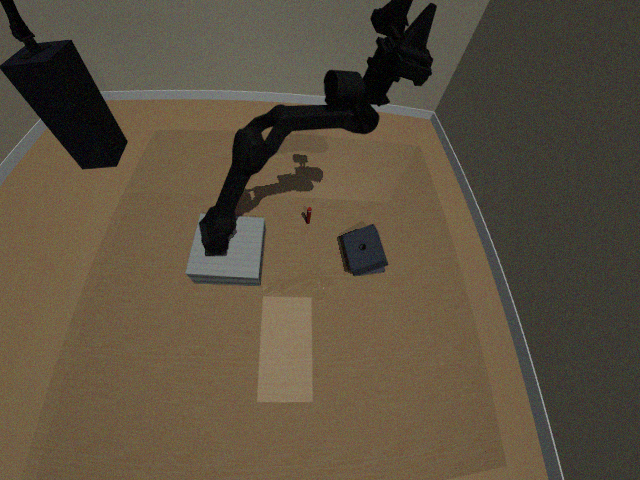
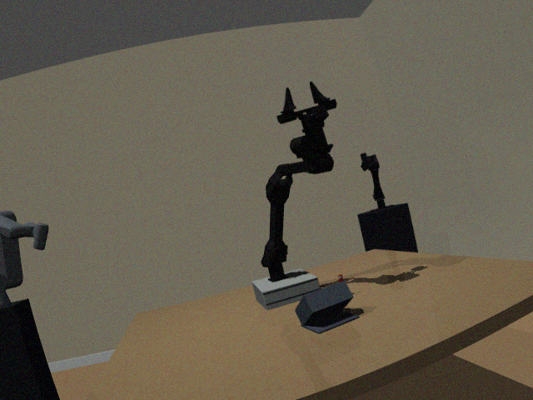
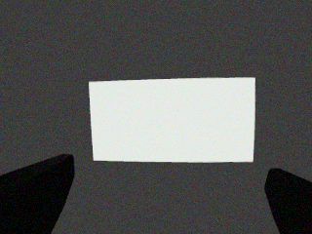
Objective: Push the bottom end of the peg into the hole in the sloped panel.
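A small red peg (image 1: pixel 308 214) (image 2: pixel 340 277) stands upright on the table, between the arm's base and the panel. The dark blue sloped panel (image 1: pixel 362 249) (image 2: pixel 323 302) sits to the peg's right, with one round hole (image 1: pixel 361 246) in its face. My gripper (image 1: pixel 413 12) (image 2: pixel 301 95) (image 3: pixel 172 174) is open and empty. It points upward, high above the table and far from the peg. The wrist view shows only the two dark fingertips, a grey ceiling and a bright white rectangle (image 3: pixel 172 120).
The arm stands on a light grey base block (image 1: pixel 227 253) (image 2: pixel 285 289). A dark box with a camera mast (image 1: pixel 62 103) (image 2: pixel 387 226) stands at the table's far corner. The pale strip (image 1: pixel 285 348) on the table is the ceiling light's reflection.
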You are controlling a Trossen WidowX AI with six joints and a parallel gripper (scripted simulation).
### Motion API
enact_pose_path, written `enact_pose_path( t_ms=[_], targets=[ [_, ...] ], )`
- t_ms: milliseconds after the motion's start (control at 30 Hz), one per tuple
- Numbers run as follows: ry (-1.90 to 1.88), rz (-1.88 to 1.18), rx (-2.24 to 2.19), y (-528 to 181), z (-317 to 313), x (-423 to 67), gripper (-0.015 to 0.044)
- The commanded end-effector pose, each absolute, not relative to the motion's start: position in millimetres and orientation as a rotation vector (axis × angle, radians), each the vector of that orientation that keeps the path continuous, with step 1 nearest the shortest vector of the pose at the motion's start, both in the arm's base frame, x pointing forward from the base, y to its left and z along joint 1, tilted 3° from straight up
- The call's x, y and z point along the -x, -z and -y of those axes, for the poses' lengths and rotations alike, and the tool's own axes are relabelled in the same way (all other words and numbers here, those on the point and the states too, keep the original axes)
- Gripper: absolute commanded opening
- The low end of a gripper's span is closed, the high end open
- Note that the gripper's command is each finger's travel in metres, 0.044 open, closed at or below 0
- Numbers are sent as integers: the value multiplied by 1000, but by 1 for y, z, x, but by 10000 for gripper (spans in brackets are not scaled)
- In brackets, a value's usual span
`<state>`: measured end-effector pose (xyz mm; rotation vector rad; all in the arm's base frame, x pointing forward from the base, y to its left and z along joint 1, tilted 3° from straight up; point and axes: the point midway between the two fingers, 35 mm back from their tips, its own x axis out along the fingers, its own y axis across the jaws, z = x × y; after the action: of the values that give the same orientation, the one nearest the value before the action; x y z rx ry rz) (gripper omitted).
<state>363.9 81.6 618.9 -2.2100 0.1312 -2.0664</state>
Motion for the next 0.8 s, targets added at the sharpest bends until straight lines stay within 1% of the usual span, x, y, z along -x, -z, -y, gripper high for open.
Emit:
enact_pose_path(
  t_ms=[0,33,767],
  targets=[
    [2066,-135,2215,-619,-82,-364,426],
    [2064,-146,2231,-619,-82,-366,440],
    [1957,-595,2929,-595,-108,-425,440]
  ],
)
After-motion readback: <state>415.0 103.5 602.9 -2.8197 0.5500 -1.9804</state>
